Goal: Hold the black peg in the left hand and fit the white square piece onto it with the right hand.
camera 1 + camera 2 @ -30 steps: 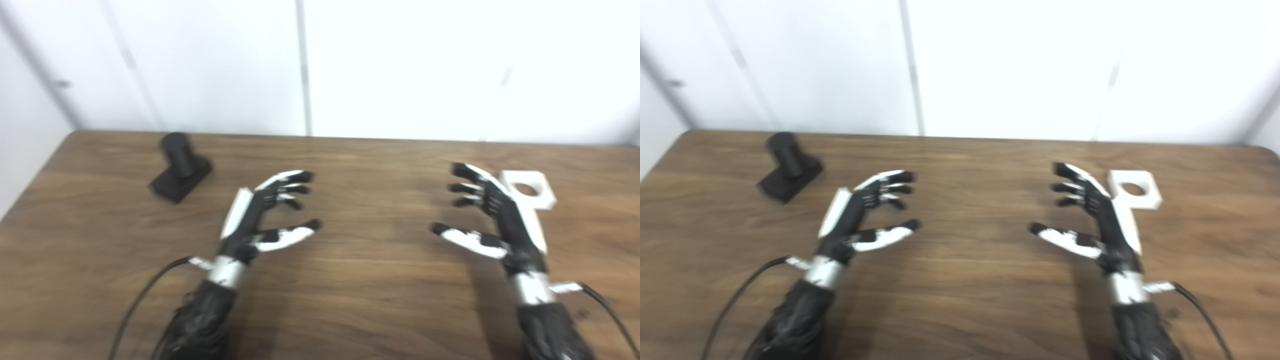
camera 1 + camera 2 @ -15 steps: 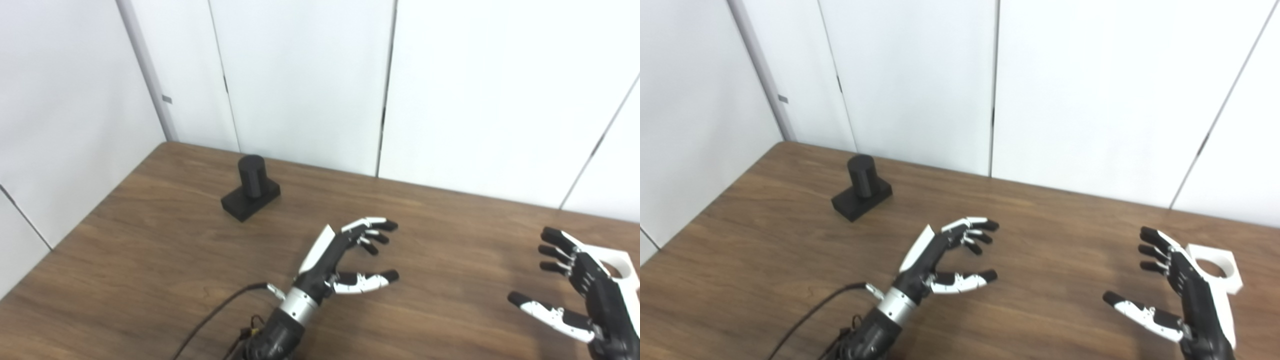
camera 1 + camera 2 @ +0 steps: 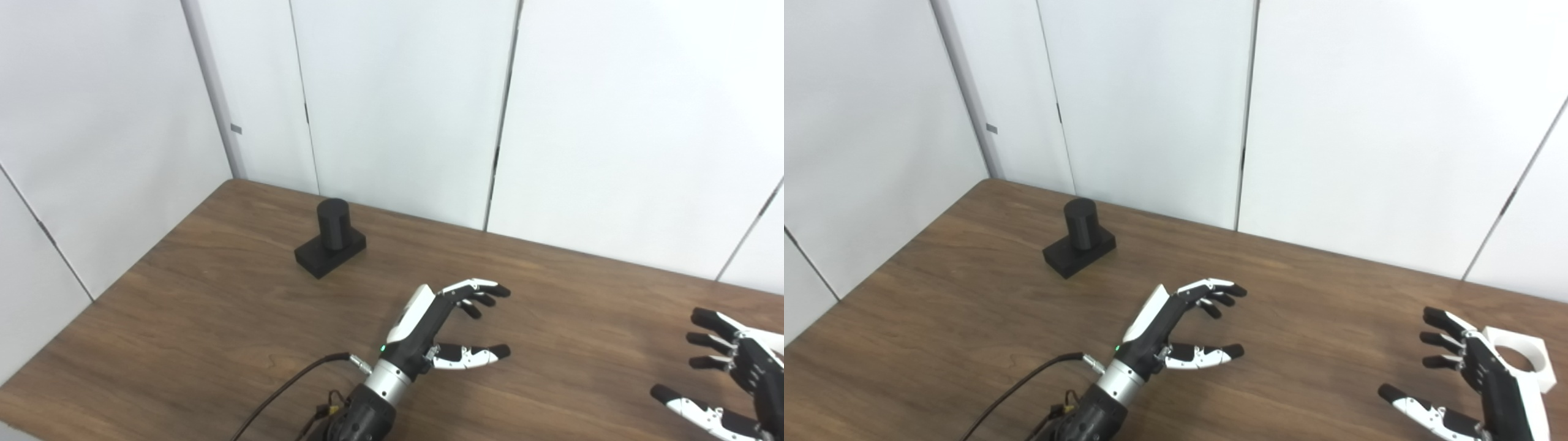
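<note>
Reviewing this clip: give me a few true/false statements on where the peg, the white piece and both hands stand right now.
1. The black peg stands upright on the table. True.
2. The left hand grips the peg. False: it is open, apart from the peg.
3. The white square piece sits on the peg. False: it lies on the table beside the right hand.
4. The right hand is open and holds nothing. True.

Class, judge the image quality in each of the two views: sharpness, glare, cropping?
Left eye view: sharp, evenly lit; right hand cropped at the edge. Right eye view: sharp too; black peg crisp, white square piece half-hidden; mild sheen on table.
</note>
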